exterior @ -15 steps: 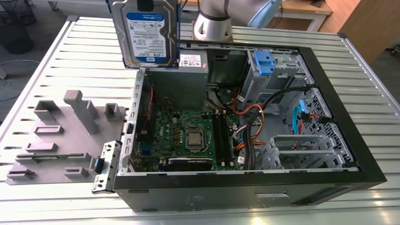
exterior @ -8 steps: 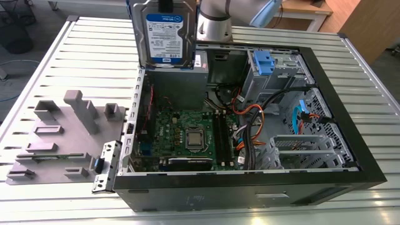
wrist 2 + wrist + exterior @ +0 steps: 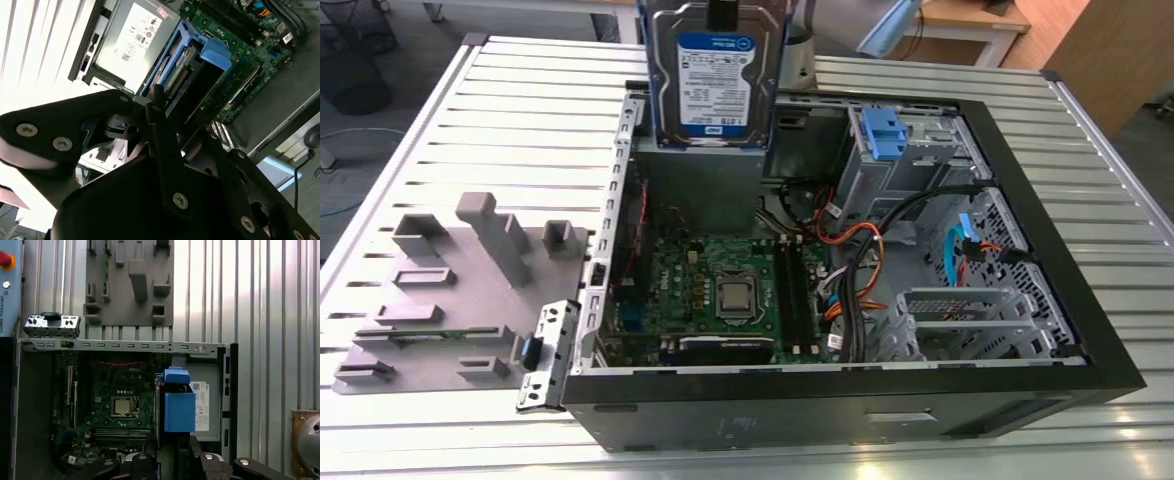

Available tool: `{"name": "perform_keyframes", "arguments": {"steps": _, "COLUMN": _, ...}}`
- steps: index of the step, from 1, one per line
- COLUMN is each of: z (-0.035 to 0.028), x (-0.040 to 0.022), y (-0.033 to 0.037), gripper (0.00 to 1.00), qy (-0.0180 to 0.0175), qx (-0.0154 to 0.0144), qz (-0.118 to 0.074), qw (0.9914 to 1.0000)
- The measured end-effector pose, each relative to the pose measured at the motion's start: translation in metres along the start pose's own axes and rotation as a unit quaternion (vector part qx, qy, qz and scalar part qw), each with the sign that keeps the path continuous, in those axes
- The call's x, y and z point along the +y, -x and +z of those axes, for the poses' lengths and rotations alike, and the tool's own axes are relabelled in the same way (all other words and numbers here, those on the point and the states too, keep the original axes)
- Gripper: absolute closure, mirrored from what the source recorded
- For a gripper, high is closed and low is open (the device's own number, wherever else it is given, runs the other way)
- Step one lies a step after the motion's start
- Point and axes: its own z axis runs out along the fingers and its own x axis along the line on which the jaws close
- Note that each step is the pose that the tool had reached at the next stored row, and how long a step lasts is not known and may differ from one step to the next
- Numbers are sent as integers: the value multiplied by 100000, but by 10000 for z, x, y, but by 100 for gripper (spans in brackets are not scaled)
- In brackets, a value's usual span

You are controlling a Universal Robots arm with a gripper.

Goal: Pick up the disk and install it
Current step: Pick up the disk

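Note:
The disk [image 3: 715,85], a silver drive with a white-and-blue label, hangs upright above the back left corner of the open computer case [image 3: 854,400] in the exterior view. My gripper [image 3: 720,16] is shut on its top edge. In both wrist views I look down along the disk [image 3: 186,62], whose blue plastic bracket [image 3: 178,405] wraps its edges. The dark gripper [image 3: 173,444] holds it over the grey power supply [image 3: 204,400] and the green motherboard [image 3: 117,405]. One dark finger [image 3: 159,107] lies against the disk's end.
The case lies open on a slatted metal table [image 3: 440,120]. Inside are a drive cage [image 3: 907,150] with a blue bracket, bundled cables [image 3: 881,260] and a lower metal cage [image 3: 974,320]. A grey fixture plate [image 3: 454,290] lies on the exterior view's left.

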Motion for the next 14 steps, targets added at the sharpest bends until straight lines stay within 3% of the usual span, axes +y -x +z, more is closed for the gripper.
{"name": "perform_keyframes", "arguments": {"steps": 14, "z": -7, "x": -555, "y": -4, "gripper": 65, "qy": -1, "qx": 1, "qz": 0, "qw": 100000}}
